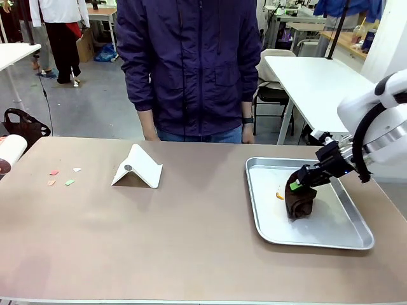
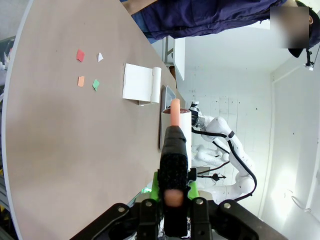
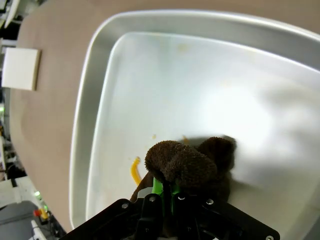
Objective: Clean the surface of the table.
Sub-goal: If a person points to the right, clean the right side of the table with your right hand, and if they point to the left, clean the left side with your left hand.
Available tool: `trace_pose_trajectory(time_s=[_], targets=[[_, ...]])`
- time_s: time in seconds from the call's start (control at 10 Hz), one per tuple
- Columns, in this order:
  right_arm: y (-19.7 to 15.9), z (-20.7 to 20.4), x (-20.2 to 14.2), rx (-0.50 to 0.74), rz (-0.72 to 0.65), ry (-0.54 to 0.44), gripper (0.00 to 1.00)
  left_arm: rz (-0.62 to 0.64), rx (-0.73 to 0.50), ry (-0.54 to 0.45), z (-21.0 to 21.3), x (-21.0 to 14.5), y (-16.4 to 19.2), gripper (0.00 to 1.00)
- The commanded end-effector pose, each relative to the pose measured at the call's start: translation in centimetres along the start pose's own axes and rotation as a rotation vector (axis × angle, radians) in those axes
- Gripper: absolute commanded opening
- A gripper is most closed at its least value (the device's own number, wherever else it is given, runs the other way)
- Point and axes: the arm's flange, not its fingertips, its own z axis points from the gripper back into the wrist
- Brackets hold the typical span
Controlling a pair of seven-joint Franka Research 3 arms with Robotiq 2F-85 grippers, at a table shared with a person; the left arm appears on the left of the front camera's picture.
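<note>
while the right end effector [image 1: 296, 185] reaches in from the right over the metal tray [image 1: 337, 221], its green pads sit close together, pinched on a bunched dark brown cloth [image 1: 300, 203]. the cloth's lower end appears to rest on the tray floor. a small orange scrap [image 1: 280, 196] lies in the tray just beside the cloth, on the side toward the middle of the counter. the tray sits flat on the right part of the counter surface [image 1: 191, 235], which is the wide taupe-brown top spanning the whole front view.

the left end effector [image 2: 173, 188] is clamped around the black handle of a lint roller [image 2: 174, 145]. the roller's white roll (seen at the left edge of the front view) points out over the counter. whether the roll touches the top cannot be told.

four small paper scraps [image 1: 68, 182], red, white, orange and green, lie loose on the left part of the counter. a white folded stand [image 1: 138, 166] sits to their right, apart from them and well apart from the tray.

a person [image 1: 191, 63] in a dark jacket stands at the far edge, hands hanging by the counter rim.
</note>
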Motion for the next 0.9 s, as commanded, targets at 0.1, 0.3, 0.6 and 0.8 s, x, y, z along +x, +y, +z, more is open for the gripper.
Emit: trace_pose_trajectory(time_s=[0.1, 0.3, 0.6, 0.8], targets=[[1.8, -4.4, 0.1, 0.122, 0.054, 0.044, 0.06, -0.01, -0.001, 0.002, 0.0, -0.3, -0.3, 0.0], [3.6, -6.0, 0.3, 0.141, 0.1, 0.071, 0.06, -0.01, -0.001, 0.002, 0.0, -0.3, -0.3, 0.0], [3.8, -6.6, 0.5, 0.126, 0.108, 0.089, 0.06, -0.01, -0.001, 0.002, 0.0, -0.3, -0.3, 0.0], [2.5, -5.4, 0.6, 0.088, 0.071, 0.062, 0.06, -0.01, -0.001, 0.002, 0.0, -0.3, -0.3, 0.0]])
